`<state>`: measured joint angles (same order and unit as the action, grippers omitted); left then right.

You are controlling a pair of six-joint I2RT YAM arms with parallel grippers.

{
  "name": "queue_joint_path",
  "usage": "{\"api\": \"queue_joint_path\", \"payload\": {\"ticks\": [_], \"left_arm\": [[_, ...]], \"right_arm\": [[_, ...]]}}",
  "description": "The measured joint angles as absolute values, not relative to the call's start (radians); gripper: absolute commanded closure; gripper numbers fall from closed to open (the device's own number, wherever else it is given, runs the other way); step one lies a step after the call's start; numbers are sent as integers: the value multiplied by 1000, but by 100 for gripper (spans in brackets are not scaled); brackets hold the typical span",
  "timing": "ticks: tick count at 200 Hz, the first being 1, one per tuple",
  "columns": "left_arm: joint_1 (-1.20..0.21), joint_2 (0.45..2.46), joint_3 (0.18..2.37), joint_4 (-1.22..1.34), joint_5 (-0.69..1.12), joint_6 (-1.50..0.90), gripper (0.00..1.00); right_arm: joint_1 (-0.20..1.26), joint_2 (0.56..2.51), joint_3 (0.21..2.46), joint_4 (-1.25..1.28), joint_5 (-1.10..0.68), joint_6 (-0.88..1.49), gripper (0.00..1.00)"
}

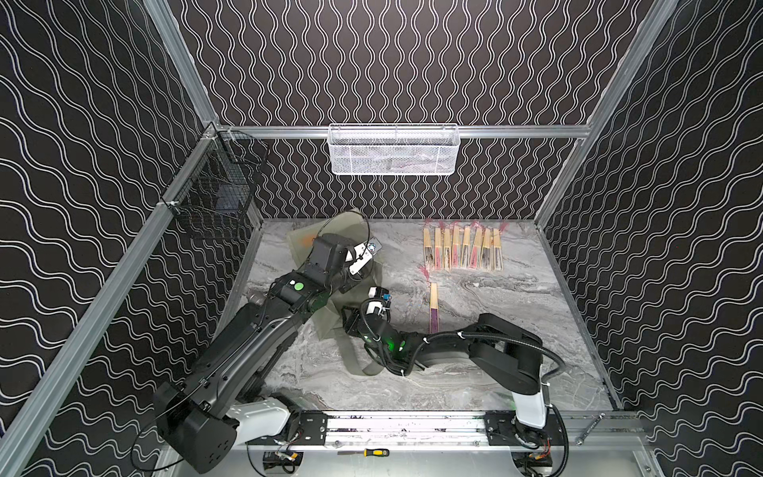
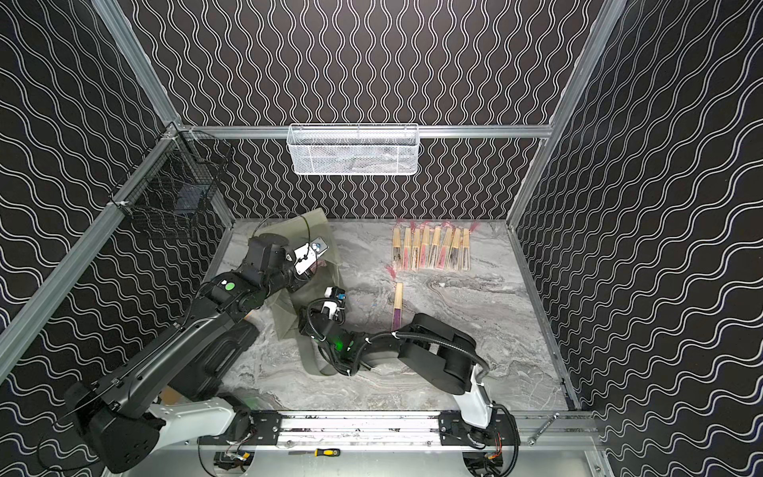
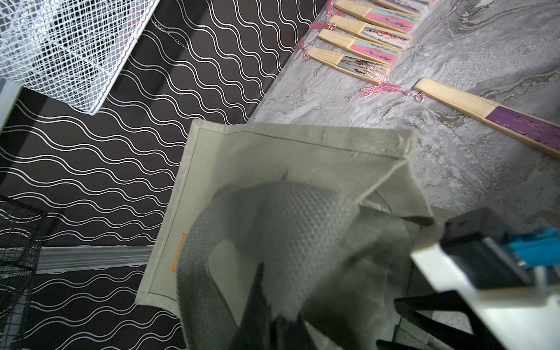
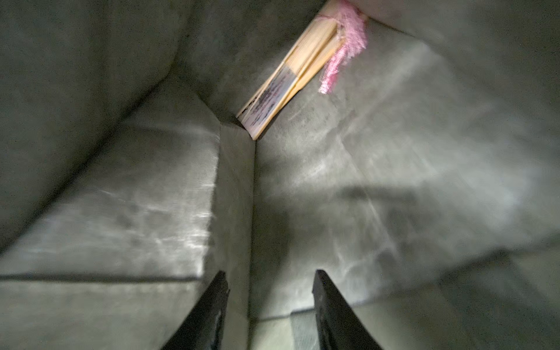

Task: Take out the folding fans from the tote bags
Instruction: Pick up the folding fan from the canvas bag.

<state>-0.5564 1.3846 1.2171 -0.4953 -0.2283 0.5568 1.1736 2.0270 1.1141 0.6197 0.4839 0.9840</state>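
The left gripper (image 3: 266, 297) is clamped shut on the tote bag (image 3: 242, 157), holding its mouth up, while the right gripper (image 4: 269, 274), jaws half parted and empty, points inside at a folding fan (image 4: 281, 88) wedged deep in a corner, where it may pinch cloth or the tassel (image 4: 345, 39) instead.

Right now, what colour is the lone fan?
Lone fan: purple and light wood, left wrist view.

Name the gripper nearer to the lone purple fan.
Right. The right gripper, jaws open inside the tote bag, is beside the purple fan; the left gripper, shut on the bag's fabric, is farther off, toward the back wall.
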Motion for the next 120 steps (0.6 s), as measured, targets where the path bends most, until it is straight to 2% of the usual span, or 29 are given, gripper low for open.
{"api": "queue_joint_path", "payload": {"ticks": [57,120], "left_arm": [[-556,1382,1217,-496,-224,557,100],[-563,1380,1217,-496,-220,558,100]], "right_arm": [[1087,2146,1234,593,422,822,55],[994,2321,1450,536,285,793,52]]}}
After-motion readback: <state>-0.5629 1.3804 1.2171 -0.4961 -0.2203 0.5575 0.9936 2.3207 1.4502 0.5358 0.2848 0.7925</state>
